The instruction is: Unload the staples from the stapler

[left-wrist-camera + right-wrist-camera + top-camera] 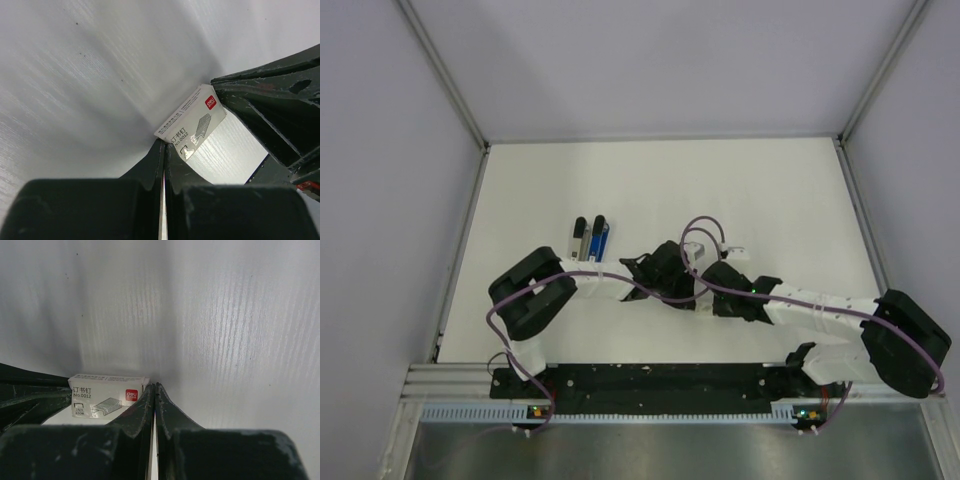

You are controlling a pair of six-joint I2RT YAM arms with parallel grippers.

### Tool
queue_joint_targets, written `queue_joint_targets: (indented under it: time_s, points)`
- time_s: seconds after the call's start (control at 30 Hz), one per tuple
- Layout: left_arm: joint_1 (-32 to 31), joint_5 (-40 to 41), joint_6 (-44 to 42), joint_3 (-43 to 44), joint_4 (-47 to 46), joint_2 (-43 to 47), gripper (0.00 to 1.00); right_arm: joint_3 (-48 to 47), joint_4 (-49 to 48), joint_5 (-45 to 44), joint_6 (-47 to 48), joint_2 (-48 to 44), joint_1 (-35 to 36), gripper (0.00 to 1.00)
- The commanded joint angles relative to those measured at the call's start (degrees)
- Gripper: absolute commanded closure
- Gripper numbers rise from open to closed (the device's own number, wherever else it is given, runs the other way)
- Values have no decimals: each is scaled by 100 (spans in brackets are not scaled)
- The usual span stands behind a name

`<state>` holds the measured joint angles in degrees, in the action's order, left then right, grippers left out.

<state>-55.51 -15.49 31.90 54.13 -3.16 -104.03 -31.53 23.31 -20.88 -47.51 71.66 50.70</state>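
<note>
Left hand [164, 148] first: its two dark fingers are pressed flat together, closed on nothing that I can see. Their tips sit low over the white tabletop [790, 190]. Just off those tips lies a small white cardboard staple box [192, 122], with a red logo and a little drawing of a staple strip on its face. One corner of it is right at the fingertip; whether it touches, I cannot tell.

Over to the right hand [154, 388], and it is the same story: fingers closed tight, nothing gripped. The staple box [107, 392] lies just to its left, its end right beside the fingertip. So the two hands are nose to nose, with the box tucked against both, and each wrist view catches the other hand's dark body at its edge.

Further out, in the overhead view, the black-and-blue metal stapler [590, 238] lies on the tabletop, off to the left and apart from both hands. It shows as one of two slim bars side by side. It is too small there to tell whether staples sit inside.
</note>
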Motion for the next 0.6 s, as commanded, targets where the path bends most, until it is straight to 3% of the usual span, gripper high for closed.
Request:
queue_joint_targets:
  time_s: [0.0,0.33,0.57]
  points:
    - [-197,-16,44,177,-53,-249,100,-231,-608,418,-40,129,2,100]
    - [-233,230,-17,168,78,-100,100,-292,-311,147,22,-29,10,100]
    - [-233,581,-263,300,535,251,82,-468,314,-363,189,-354,-51,74]
